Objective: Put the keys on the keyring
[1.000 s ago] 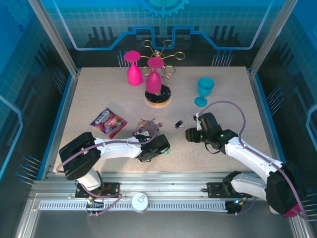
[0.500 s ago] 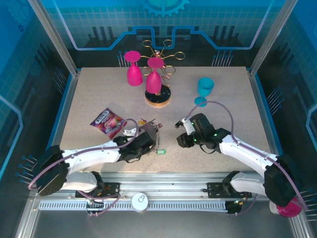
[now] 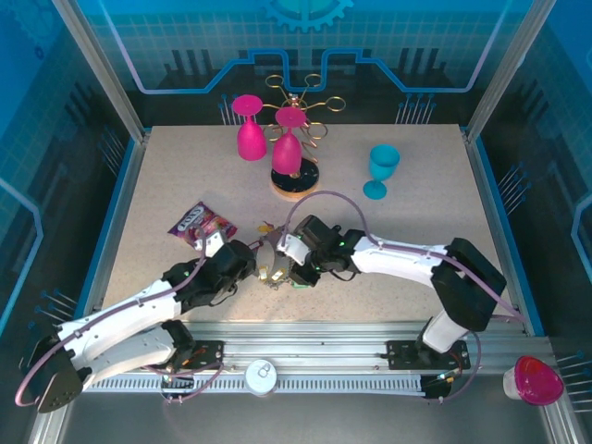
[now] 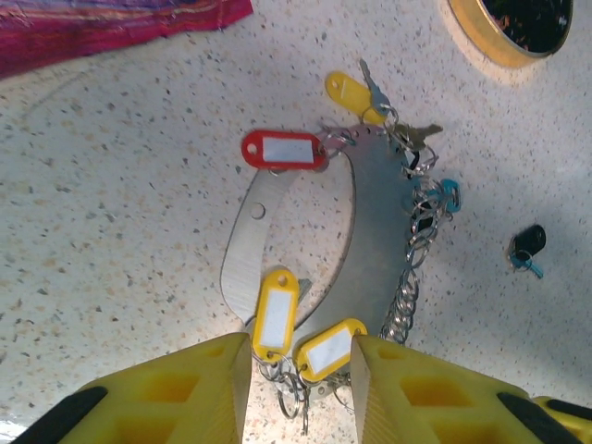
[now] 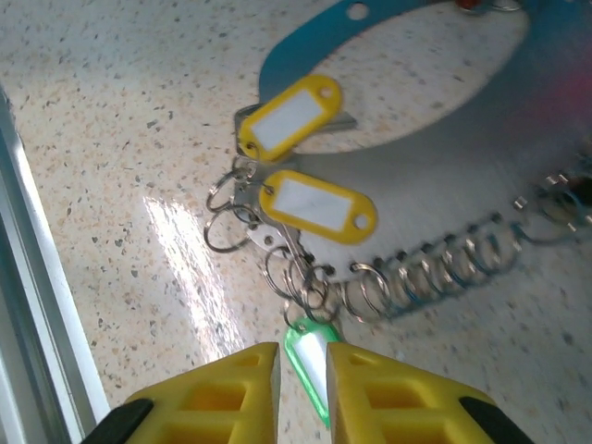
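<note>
The keyring (image 4: 370, 231), a flat grey metal band, is lying near the middle of the speckled table's (image 3: 416, 185) near edge, and both arms are half hiding it from above. The left tool (image 4: 301, 356) is hovering spread over two yellow-tagged keys (image 4: 275, 314). The right tool (image 5: 302, 356) is hovering slightly open above a green tag (image 5: 313, 370). The chain (image 5: 435, 273) is showing blurred.

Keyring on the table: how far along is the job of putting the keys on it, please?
Not done yet: the red-tagged key and the yellow-tagged keys hang on the keyring. In hand: nothing yet; the right gripper is slightly open above the green-tagged key, which sits at a cluster of small rings, and the left gripper is open at the ring's near edge. Left: the black key lies apart on the table.
</note>
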### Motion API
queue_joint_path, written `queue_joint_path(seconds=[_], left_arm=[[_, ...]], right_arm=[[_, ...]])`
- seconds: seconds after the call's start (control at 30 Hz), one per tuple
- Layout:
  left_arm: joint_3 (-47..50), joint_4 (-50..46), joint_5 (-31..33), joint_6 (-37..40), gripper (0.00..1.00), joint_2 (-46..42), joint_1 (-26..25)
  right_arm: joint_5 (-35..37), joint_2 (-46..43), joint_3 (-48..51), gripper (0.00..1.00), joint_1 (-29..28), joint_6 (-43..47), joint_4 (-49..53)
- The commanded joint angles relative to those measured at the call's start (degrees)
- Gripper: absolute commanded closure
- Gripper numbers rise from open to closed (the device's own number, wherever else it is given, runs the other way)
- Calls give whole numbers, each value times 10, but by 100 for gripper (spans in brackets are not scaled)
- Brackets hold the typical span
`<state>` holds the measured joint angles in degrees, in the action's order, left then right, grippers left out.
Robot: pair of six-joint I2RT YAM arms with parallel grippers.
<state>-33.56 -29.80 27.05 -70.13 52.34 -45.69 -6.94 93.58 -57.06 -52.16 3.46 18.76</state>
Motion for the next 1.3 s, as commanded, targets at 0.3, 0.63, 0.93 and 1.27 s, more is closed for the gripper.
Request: queue_joint_path(seconds=[0.3,0.63,0.93,1.27], left_arm=[[21,-15,18,-9,65,-21,6],[22,-12,17,-9,65,-21,7],[24,-13,16,-9,65,-24,8],[24,-15,17,-9,65,-29,8]], right_arm=[[4,97,-70,84,-19,62,52],[7,130,-87,88,-20,63,58],[-3,135,-90,78,-22,65,61],[36,143,-92,83,-28,59,57]])
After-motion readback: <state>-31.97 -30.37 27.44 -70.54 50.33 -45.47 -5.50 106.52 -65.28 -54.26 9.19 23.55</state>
